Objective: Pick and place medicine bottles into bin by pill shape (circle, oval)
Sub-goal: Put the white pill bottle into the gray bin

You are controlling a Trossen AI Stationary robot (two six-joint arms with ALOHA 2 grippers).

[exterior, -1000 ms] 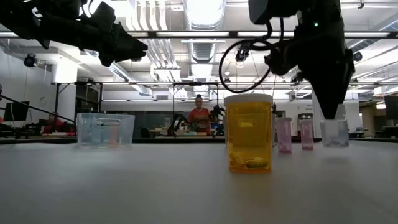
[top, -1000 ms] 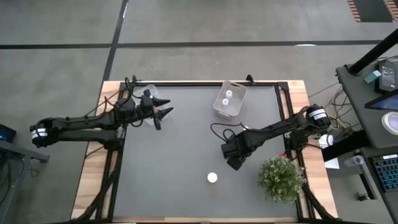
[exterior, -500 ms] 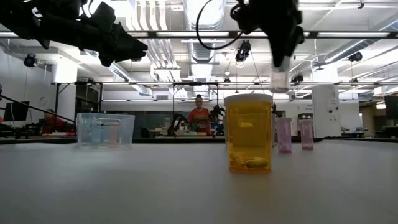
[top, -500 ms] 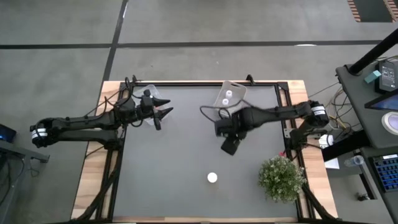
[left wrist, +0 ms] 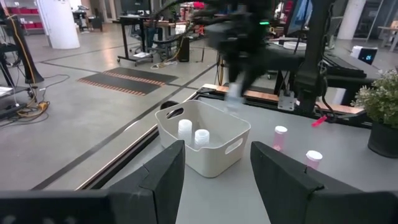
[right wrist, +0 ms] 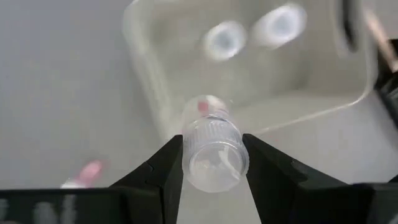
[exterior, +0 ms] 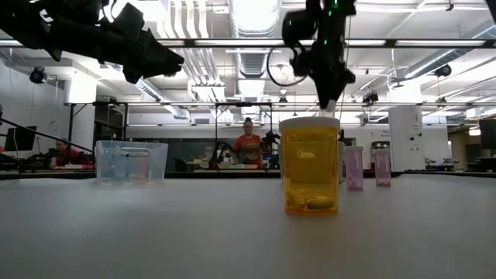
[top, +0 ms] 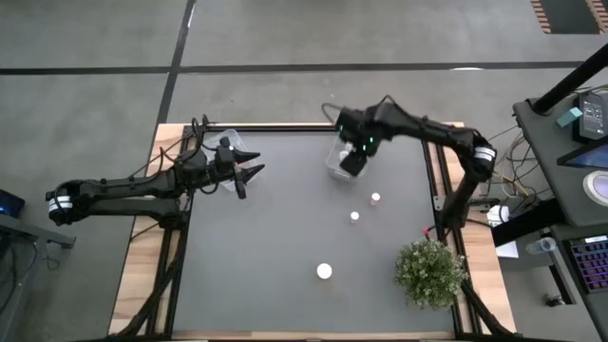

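- Your right gripper (right wrist: 213, 163) is clamped on a clear white-capped bottle (right wrist: 211, 149), hanging over the near wall of the white bin (top: 334, 163).
- Two white-capped bottles (left wrist: 193, 134) stand inside that bin.
- Two pink bottles (top: 365, 207) and an amber bottle (exterior: 310, 165) stand on the table (top: 266, 247).
- Your left gripper (left wrist: 214, 163) waits with fingers parted, holding nothing, well apart.

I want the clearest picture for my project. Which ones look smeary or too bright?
Left wrist view: the right arm is smeared. Right wrist view: the bin is fuzzy; the held clear bottle is sharper. Low view: ceiling lights glare white. High view: even light.
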